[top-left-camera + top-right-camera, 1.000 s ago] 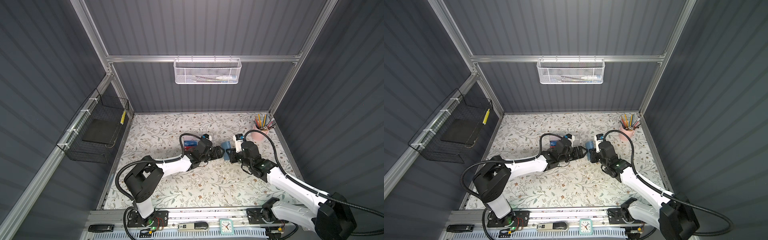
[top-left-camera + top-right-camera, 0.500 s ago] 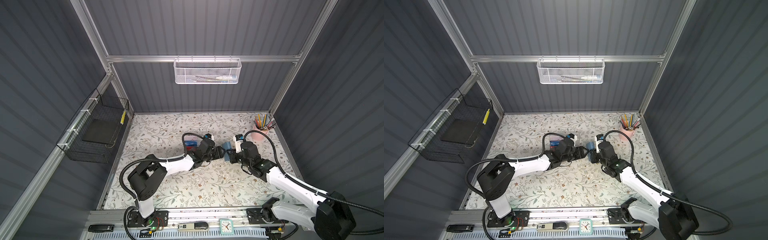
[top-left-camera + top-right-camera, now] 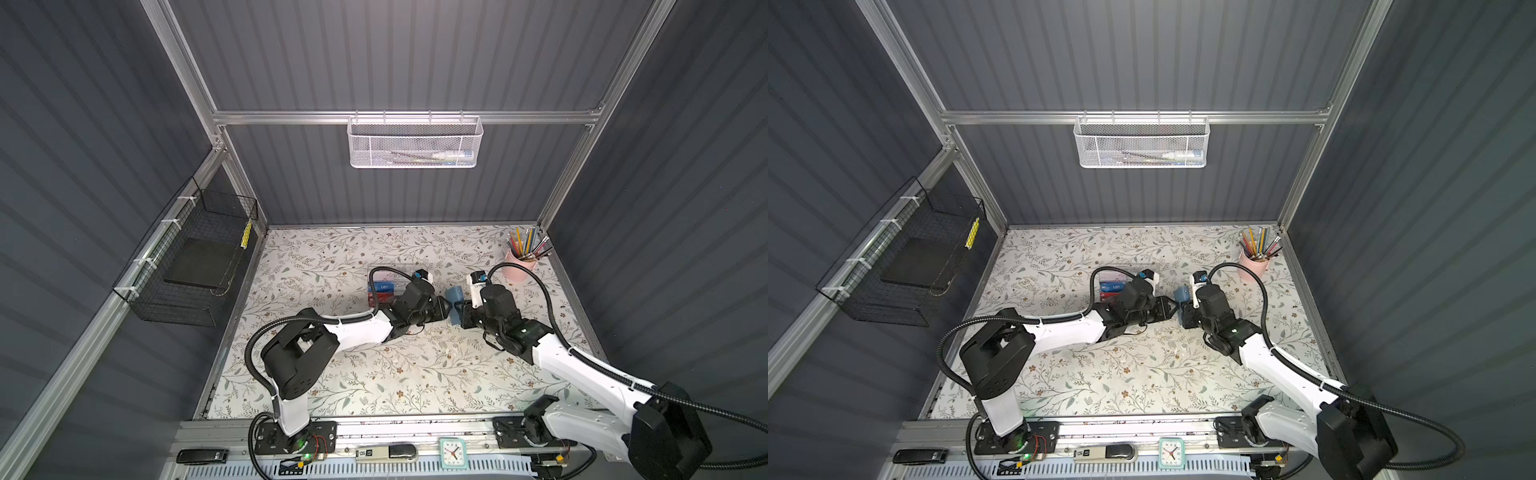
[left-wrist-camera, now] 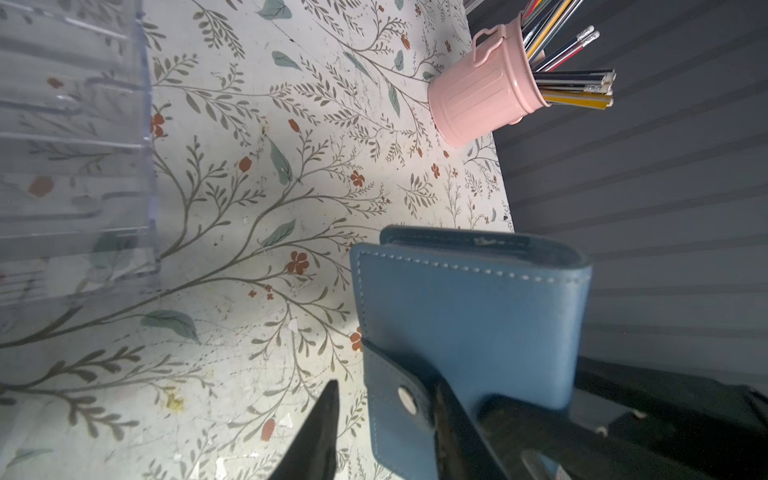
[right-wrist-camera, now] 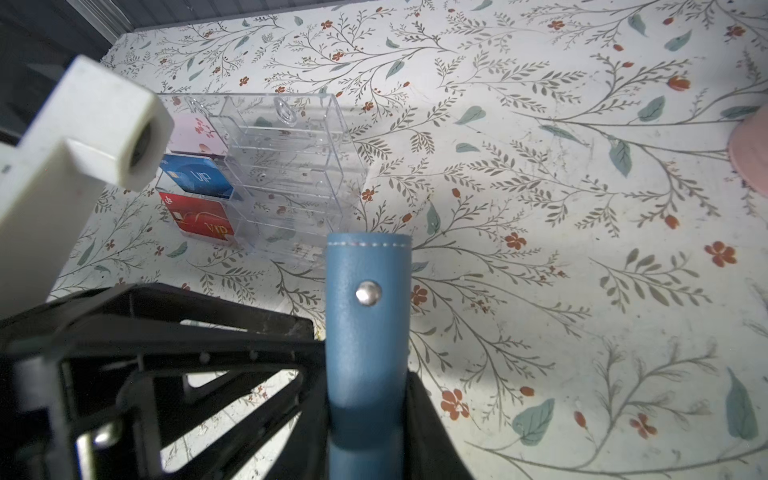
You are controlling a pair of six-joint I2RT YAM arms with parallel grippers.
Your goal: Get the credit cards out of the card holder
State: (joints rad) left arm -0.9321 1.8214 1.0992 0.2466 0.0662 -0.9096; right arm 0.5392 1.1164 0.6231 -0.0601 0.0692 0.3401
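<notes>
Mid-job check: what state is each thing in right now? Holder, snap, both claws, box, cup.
card holder: folded shut, held on edge.
snap strap: looks fastened, flat against the holder.
right claw: shut on the card holder.
left claw: open, jaws straddling the snap strap, not clamped.
blue card: outside the holder, in the clear box.
clear box: on the table, cards in one side.
pencil cup: upright, holding pencils.

The left gripper (image 4: pixel 385 392) straddles the strap (image 4: pixel 388 432) of the holder (image 4: pixel 469 316), 1 finger (image 4: pixel 322 432) clear; a pencil cup (image 4: pixel 478 95) stands behind.
</notes>
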